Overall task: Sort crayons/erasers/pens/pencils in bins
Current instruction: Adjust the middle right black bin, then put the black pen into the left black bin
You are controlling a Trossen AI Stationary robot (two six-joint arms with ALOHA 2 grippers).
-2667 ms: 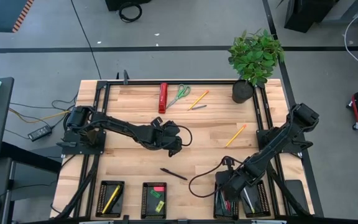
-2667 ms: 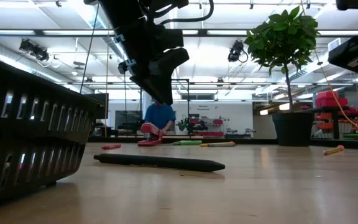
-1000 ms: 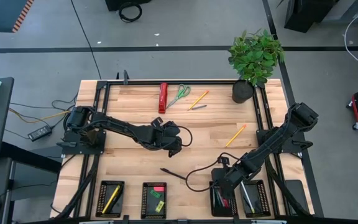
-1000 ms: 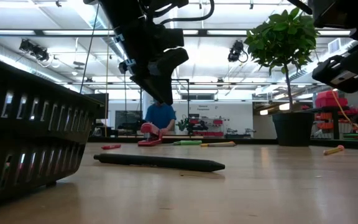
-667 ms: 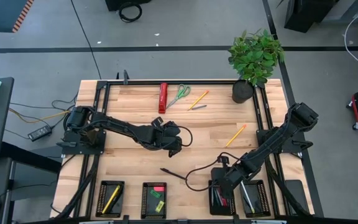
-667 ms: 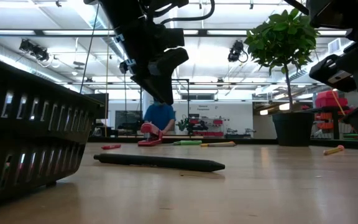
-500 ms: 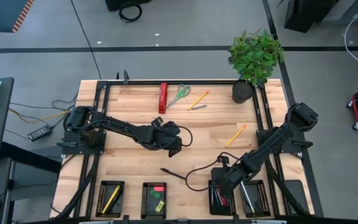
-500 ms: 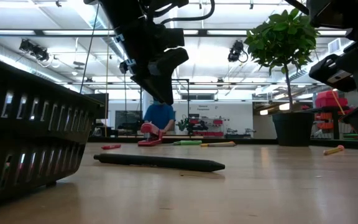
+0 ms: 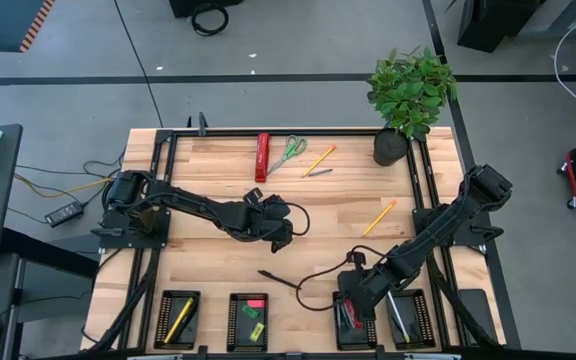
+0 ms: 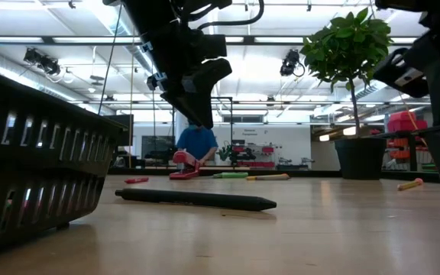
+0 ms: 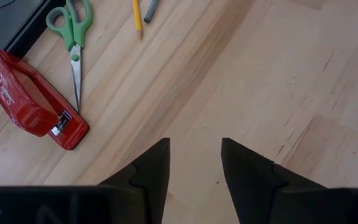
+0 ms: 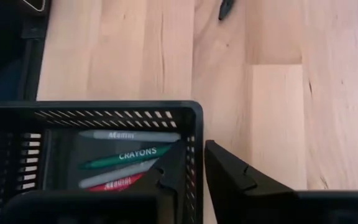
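Note:
Four black bins stand along the near edge. One (image 9: 178, 318) holds a yellow pencil, another (image 9: 251, 318) holds erasers, the third (image 9: 353, 322) holds crayons (image 12: 126, 163), and a fourth (image 9: 406, 320) is at the right. My right gripper (image 12: 197, 163) is at the crayon bin's rim (image 12: 104, 107), slightly open with the rim between its fingers. My left gripper (image 11: 194, 155) hangs open and empty above the table's middle (image 9: 278, 228). A black pen (image 9: 280, 280) lies flat on the wood. An orange pencil (image 9: 379, 217) lies at the right, and a yellow pencil (image 9: 319, 160) lies farther back.
A red stapler (image 9: 262, 157) and green-handled scissors (image 9: 288, 152) lie at the far edge, beside a short grey stick (image 9: 318, 172). A potted plant (image 9: 393, 140) stands at the far right corner. Bare wood stretches between the pen and the left bins.
My right gripper has drifted a little toward the table's left over the crayon bin. In the low view its arm has come further into view.

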